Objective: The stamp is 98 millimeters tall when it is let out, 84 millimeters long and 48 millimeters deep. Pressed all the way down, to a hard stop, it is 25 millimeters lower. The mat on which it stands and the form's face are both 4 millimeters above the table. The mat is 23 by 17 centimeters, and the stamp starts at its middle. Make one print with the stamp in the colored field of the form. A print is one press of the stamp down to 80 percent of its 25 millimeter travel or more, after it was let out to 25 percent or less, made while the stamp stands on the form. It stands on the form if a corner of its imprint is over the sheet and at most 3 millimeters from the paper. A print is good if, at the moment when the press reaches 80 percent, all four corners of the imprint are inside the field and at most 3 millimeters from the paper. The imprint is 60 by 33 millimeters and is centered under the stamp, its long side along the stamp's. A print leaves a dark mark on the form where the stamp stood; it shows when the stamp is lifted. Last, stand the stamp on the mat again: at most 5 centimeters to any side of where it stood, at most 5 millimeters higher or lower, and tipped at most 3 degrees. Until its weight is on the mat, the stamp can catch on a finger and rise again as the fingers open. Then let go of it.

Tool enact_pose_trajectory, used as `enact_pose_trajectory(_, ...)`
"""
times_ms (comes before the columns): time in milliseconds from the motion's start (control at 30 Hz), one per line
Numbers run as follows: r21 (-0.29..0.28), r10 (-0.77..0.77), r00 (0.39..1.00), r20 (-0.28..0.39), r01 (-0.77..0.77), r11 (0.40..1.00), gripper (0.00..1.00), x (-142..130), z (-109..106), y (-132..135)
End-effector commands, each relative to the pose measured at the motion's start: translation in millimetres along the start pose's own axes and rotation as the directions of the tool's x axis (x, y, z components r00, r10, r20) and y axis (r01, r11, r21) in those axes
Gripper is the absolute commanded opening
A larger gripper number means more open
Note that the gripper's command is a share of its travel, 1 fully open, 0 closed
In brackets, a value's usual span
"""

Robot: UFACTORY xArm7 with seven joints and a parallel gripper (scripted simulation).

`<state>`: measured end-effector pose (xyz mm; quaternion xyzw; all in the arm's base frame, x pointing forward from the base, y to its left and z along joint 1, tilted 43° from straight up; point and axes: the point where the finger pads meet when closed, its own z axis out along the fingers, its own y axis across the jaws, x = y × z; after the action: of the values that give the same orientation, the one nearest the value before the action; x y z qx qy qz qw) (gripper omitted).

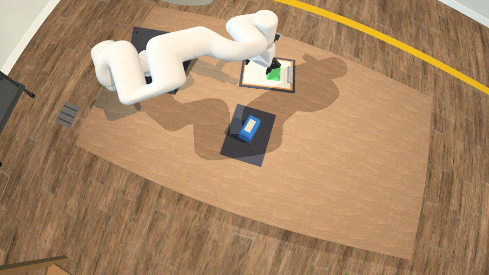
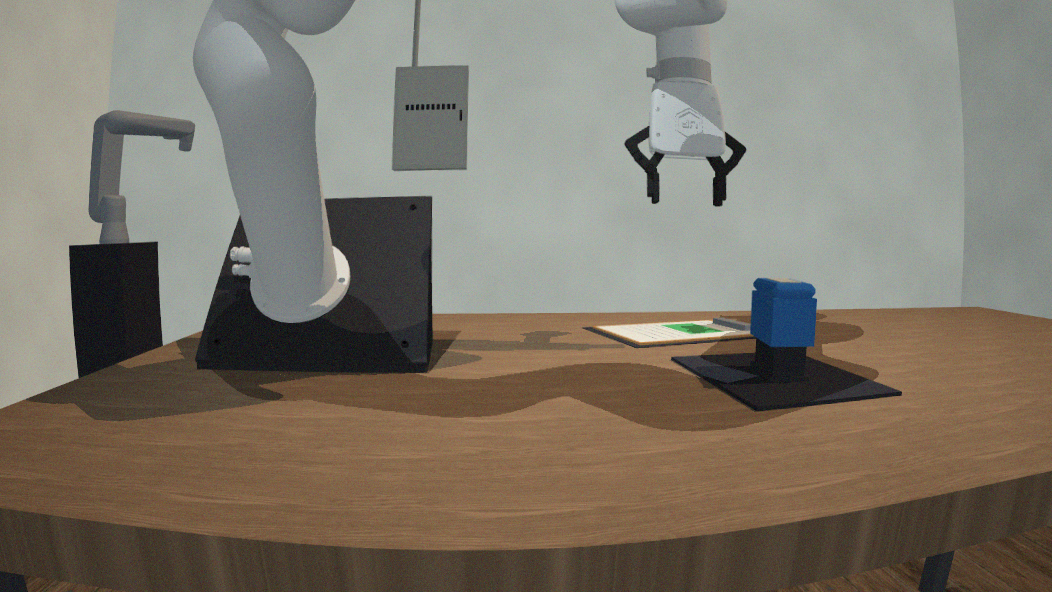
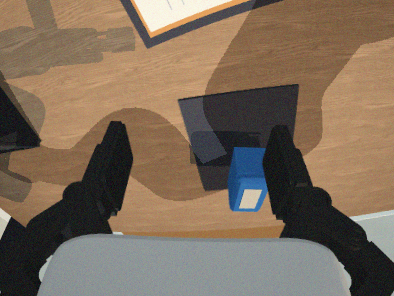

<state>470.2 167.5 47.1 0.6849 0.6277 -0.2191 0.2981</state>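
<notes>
The blue stamp (image 1: pixel 249 128) stands upright on the dark mat (image 1: pixel 248 134) near the table's middle. It also shows in the side view (image 2: pixel 782 315) and in the wrist view (image 3: pixel 248 179). The form (image 1: pixel 267 75) lies on a clipboard behind the mat, with a green field (image 1: pixel 274 74) that bears no dark mark. My gripper (image 2: pixel 684 197) is open and empty. It hangs high above the table, well above the stamp and a little to its left in the side view. In the wrist view the stamp sits close to my right finger (image 3: pixel 285 171).
The arm's black base block (image 2: pixel 323 287) stands at the table's back left. A grey box (image 2: pixel 430 117) hangs on the wall behind. The clipboard's metal clip (image 1: pixel 290 75) is at the form's right end.
</notes>
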Motion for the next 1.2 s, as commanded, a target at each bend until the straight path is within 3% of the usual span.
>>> enact_pose_trajectory(0, -0.01, 0.001, 1.0, -0.012, -0.001, 1.0, 0.92, -63.3, 7.9, 25.7)
enact_pose_trajectory(233, -0.01, 0.001, 1.0, -0.012, -0.001, 1.0, 0.92, -141.0, 22.5, 55.3)
enact_pose_trajectory(300, -0.01, 0.001, 1.0, -0.012, -0.001, 1.0, 0.92, -141.0, 22.5, 55.3)
enact_pose_trajectory(333, -0.01, 0.001, 1.0, -0.012, -0.001, 1.0, 0.92, -173.8, 27.4, 67.9)
enact_pose_trajectory(400, -0.01, 0.001, 1.0, -0.012, -0.001, 1.0, 0.92, -185.9, 29.5, 72.5)
enact_pose_trajectory(1167, -0.01, 0.001, 1.0, -0.012, -0.001, 1.0, 0.92, -194.5, 39.9, 76.0)
